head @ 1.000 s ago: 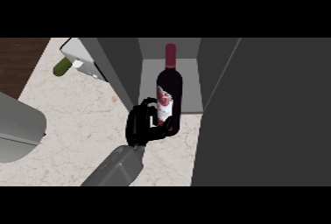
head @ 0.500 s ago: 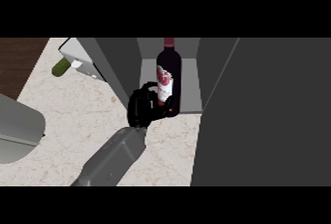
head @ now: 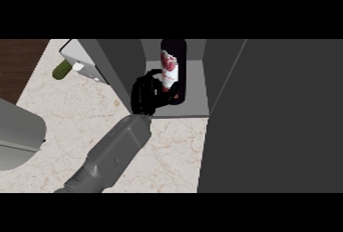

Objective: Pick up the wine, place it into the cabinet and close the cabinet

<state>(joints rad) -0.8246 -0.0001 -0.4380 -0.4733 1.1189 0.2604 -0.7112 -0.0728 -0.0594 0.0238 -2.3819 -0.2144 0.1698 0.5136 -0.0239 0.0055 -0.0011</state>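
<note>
The wine bottle [head: 172, 68] is dark with a white and red label. It stands inside the open cabinet [head: 194, 88], over the grey cabinet floor between the two side walls. My left hand [head: 147, 93] is shut on the bottle's lower body from the left, fingers curled round it and hiding part of the glass. Its grey forearm [head: 110, 154] comes in from the lower left across the marble counter. The bottle's neck runs up out of the picture's top. My right hand shows nowhere.
The cabinet's dark open door [head: 281, 118] fills the right side. A green object [head: 61, 70] lies beside a white box [head: 79, 61] at the far left of the counter. A large grey rounded shape [head: 17, 136] sits at the left edge.
My left hand has carried the bottle away from me, from the counter in front of the cabinet to inside its opening. The forearm has stretched further in.
</note>
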